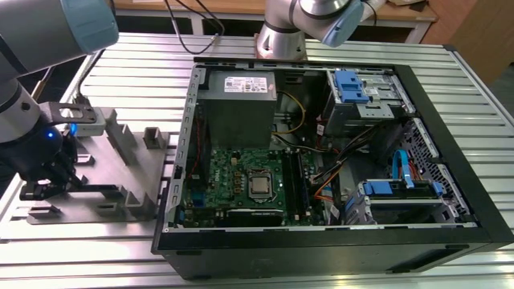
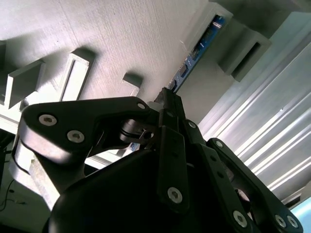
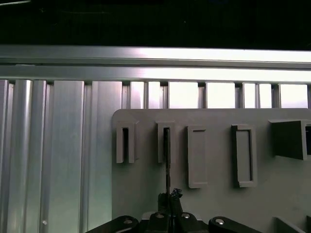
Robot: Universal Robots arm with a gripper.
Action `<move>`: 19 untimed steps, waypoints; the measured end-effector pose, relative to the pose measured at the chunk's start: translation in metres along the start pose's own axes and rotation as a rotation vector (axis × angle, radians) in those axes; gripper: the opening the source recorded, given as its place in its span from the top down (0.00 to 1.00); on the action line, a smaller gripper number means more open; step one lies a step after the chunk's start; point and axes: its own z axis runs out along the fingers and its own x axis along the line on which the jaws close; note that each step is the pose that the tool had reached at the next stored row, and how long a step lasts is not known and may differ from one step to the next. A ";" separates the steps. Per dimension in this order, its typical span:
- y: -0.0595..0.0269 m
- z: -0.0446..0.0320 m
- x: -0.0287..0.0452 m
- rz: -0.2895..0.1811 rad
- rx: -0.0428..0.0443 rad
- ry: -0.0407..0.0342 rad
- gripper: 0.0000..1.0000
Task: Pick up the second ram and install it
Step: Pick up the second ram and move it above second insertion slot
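We're at the exterior view's lower left, where the gripper (image 1: 44,180) hangs low over the grey fixture (image 1: 112,171) on the slatted table (image 1: 120,66). In the first wrist view the ram (image 3: 166,160) stands on edge, its far end in a holder slot and its near end between the jaws. They're pinched almost together on it, with no gap we can see. The open case (image 1: 466,186) sits well apart, centre and right, with the motherboard (image 1: 241,174) flat inside.
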 end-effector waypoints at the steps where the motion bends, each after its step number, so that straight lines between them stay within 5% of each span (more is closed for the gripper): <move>1: 0.0001 -0.0018 -0.0001 0.000 0.0000 0.0000 0.92; 19: 0.0018 -0.0407 -0.0015 0.000 0.0001 0.0000 0.92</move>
